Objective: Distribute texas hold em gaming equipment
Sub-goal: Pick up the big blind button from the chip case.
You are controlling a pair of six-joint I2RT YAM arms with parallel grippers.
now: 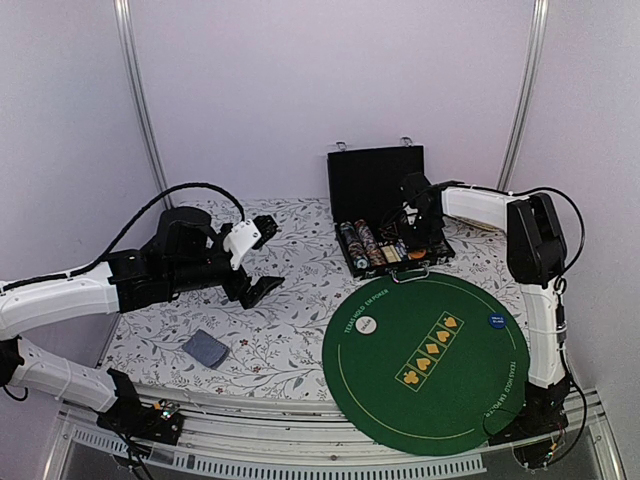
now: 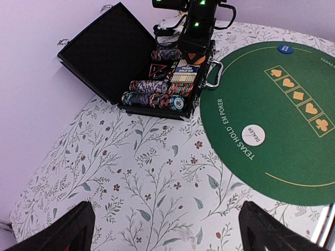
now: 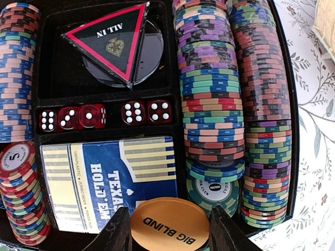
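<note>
An orange "BIG BLIND" marker disc (image 3: 170,225) sits between the fingers of my right gripper (image 3: 170,232), which is shut on it over the open black case (image 1: 375,185). Under it lie rows of striped poker chips (image 3: 209,89), a blue card box (image 3: 104,178), red dice (image 3: 104,115) and an "ALL IN" triangle (image 3: 112,42). A white dealer disc (image 1: 366,324) and a blue disc (image 1: 494,321) rest on the green mat (image 1: 430,370). A blue-grey card deck (image 1: 205,348) lies at the front left. My left gripper (image 1: 262,260) hangs open above the cloth, holding nothing.
The case lid stands upright at the back, and its metal handle (image 2: 214,76) faces the mat. The floral cloth (image 2: 146,188) covers the table under the left gripper (image 2: 167,225). The right arm (image 1: 535,240) rises along the right edge.
</note>
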